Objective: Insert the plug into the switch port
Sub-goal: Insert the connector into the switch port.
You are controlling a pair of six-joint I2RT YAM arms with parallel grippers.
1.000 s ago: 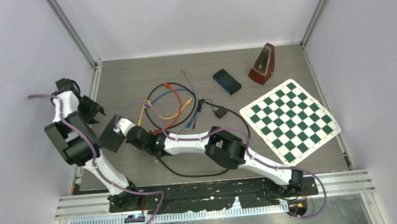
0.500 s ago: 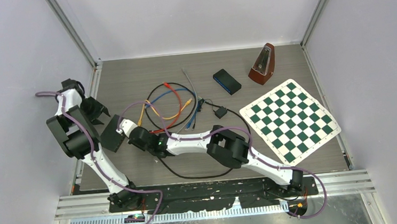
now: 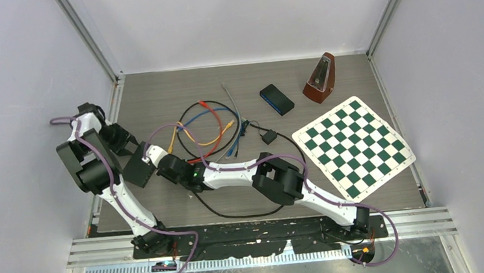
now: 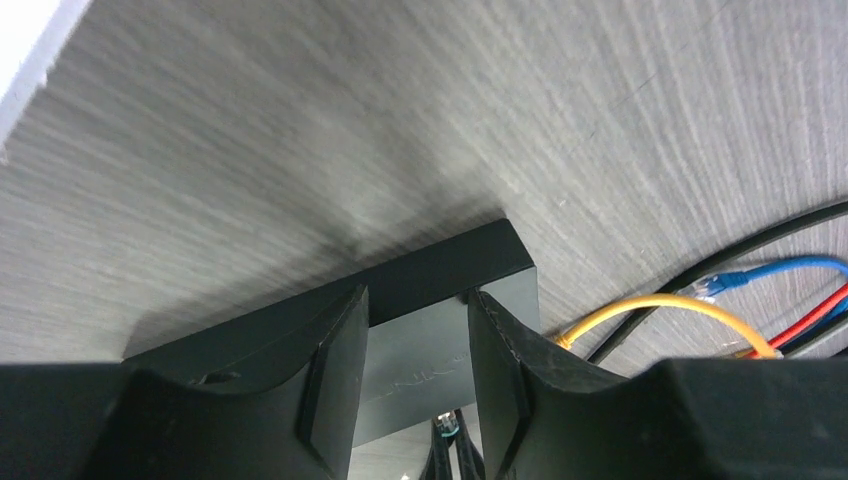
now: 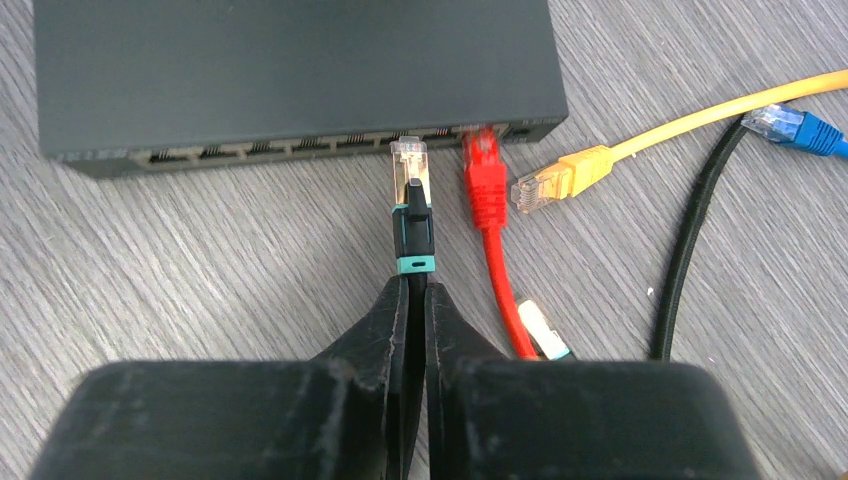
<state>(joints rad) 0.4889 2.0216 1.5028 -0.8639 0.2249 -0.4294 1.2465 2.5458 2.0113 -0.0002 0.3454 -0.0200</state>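
The black switch (image 5: 300, 70) lies flat, its port row facing my right gripper; in the top view it (image 3: 136, 173) is at the left of the table. My right gripper (image 5: 411, 290) is shut on a black cable with a teal band, and its clear plug (image 5: 410, 162) sits just in front of a port, touching or nearly so. A red plug (image 5: 483, 152) is seated in the port to its right. My left gripper (image 4: 412, 300) is open at the switch's back edge (image 4: 420, 345), one finger (image 4: 335, 370) on each side of a stretch of its top face.
A loose yellow plug (image 5: 560, 172), a blue plug (image 5: 790, 125) and a black cord (image 5: 690, 240) lie right of the switch. Farther right in the top view are a small black box (image 3: 277, 99), a metronome (image 3: 319, 78) and a chessboard (image 3: 352, 146).
My left gripper has come in from the left wall toward the back of the switch. The right arm has barely moved.
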